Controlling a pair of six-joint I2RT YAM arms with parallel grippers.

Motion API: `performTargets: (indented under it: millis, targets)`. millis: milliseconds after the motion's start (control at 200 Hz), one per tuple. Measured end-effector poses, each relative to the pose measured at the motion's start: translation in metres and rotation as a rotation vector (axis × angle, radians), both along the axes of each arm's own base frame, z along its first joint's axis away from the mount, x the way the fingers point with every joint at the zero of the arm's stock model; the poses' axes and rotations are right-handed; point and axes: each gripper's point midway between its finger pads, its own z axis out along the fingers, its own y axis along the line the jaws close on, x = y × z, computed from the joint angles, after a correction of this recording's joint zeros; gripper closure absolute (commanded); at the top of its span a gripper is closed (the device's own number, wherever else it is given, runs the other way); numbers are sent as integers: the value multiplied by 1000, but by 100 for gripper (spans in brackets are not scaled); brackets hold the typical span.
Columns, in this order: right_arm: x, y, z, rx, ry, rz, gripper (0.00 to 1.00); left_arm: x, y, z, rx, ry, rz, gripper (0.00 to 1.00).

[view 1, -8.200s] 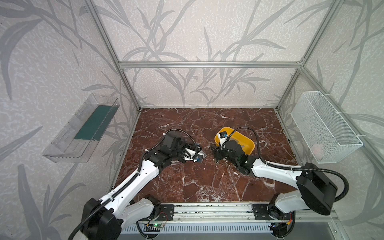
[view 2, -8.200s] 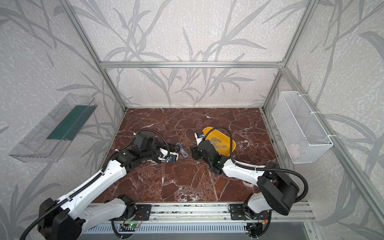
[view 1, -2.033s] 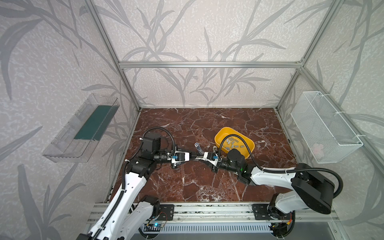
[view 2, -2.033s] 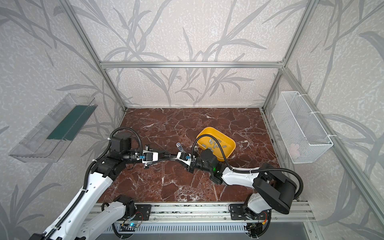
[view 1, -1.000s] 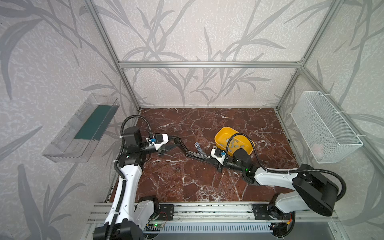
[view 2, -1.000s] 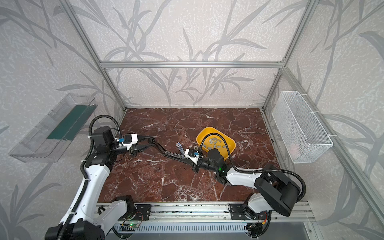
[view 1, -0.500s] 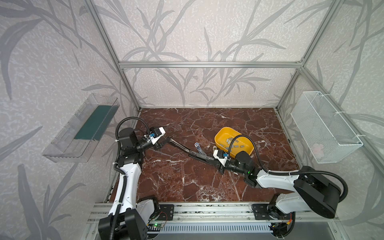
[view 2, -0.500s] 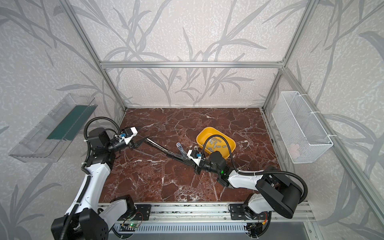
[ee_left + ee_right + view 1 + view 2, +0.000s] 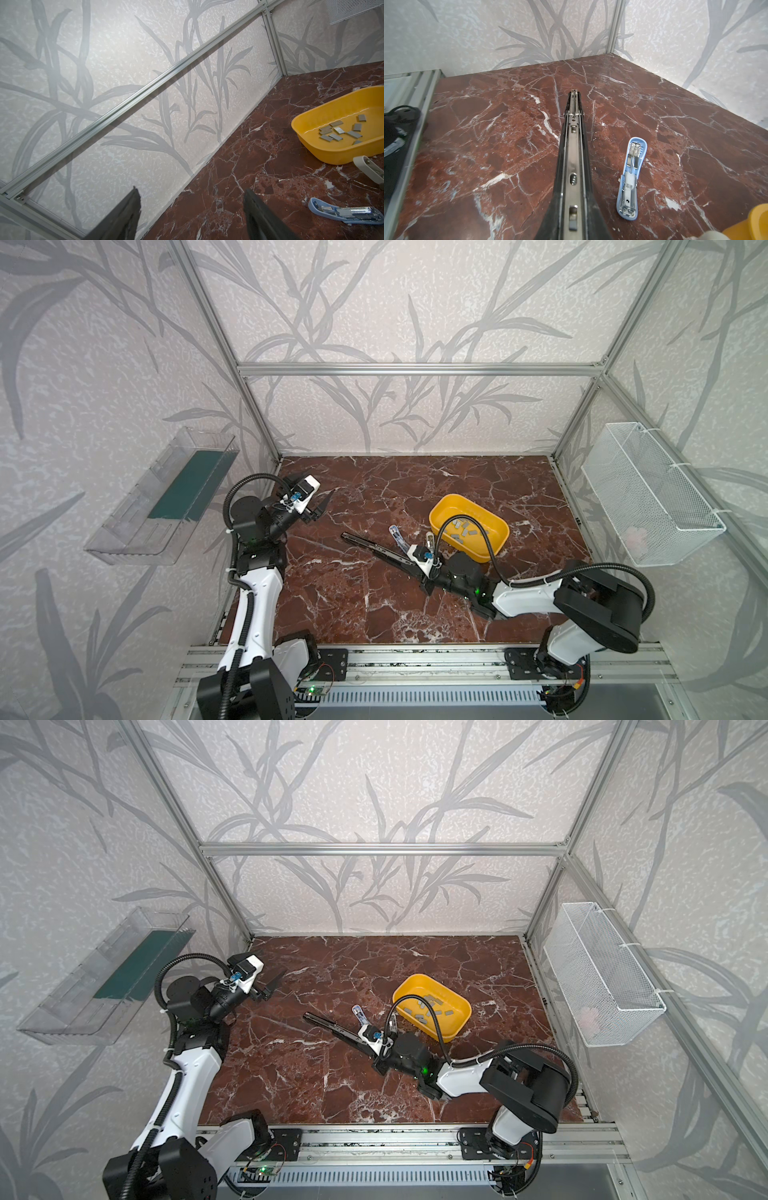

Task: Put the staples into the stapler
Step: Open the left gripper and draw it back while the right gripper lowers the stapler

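Note:
A long black stapler (image 9: 376, 549) (image 9: 332, 1029) lies opened out straight over the marble floor, its metal channel (image 9: 573, 158) facing up. My right gripper (image 9: 422, 574) (image 9: 572, 207) is shut on its near end. The staples (image 9: 463, 529) (image 9: 340, 131) are several small grey strips lying loose in a yellow tray (image 9: 440, 510) (image 9: 311, 116) just behind the right wrist. My left gripper (image 9: 321, 508) (image 9: 191, 199) hangs open and empty at the left back, well away from the stapler's far tip.
A small blue stapler (image 9: 397, 536) (image 9: 631, 178) lies open beside the black one. A grey stapler (image 9: 369, 168) stands next to the tray. A clear shelf (image 9: 162, 497) hangs on the left wall and a wire basket (image 9: 648, 493) on the right wall.
My left gripper has let go of the black stapler's far end, opened and drawn back to the left. The stapler now lies stretched out, held only by the right gripper.

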Motion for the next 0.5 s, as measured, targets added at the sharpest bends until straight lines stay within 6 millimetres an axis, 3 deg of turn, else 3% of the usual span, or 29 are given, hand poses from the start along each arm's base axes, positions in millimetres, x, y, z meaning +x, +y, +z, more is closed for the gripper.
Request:
performTargets:
  millis: [305,500]
  targets:
    - [35,23,-12,5,46,-225,100,10,7,6,-65,9,87,17]
    - [48,27,-35,-23,79,-300,100,16,1,0,-81,36,80,17]
